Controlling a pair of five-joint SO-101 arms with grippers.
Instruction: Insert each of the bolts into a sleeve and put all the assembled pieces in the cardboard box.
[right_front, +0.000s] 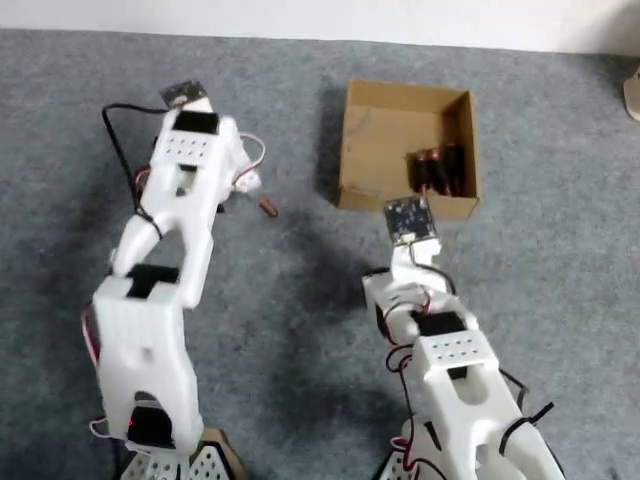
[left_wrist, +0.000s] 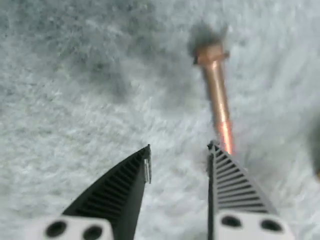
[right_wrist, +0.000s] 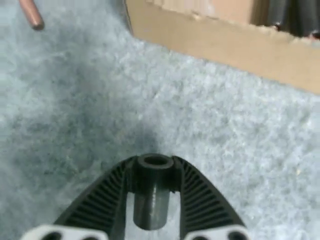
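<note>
On the grey carpet (right_front: 300, 330), at about 10 o'clock from the high view's centre, the copper bolt (left_wrist: 216, 95) is lying flat; it's sitting at 8 o'clock off the cardboard box (right_front: 365, 198), near it but not touching. We're hovering the left gripper (left_wrist: 179, 150) low over the bolt's plain end; its fingers are standing spread, with carpet showing between them; the shank's tip is running in just beside one fingertip, and we can't tell if it's touching; the flanged head is pointing away from the gripper. We're pinching a black sleeve (right_wrist: 150, 200) in the right gripper (right_wrist: 152, 167); both fingers are pressing on its sides; its open end is showing at the fingertips. Right gripper is hanging low over the carpet at 6 o'clock of the box, just short of its near wall; the bolt is lying at about 10 o'clock of it, well apart. Box is sitting at 1 o'clock from the high view's centre; dark assembled pieces (right_front: 437, 168), some copper colour showing on them, are lying toward its 4 o'clock corner, close to the wall.
</note>
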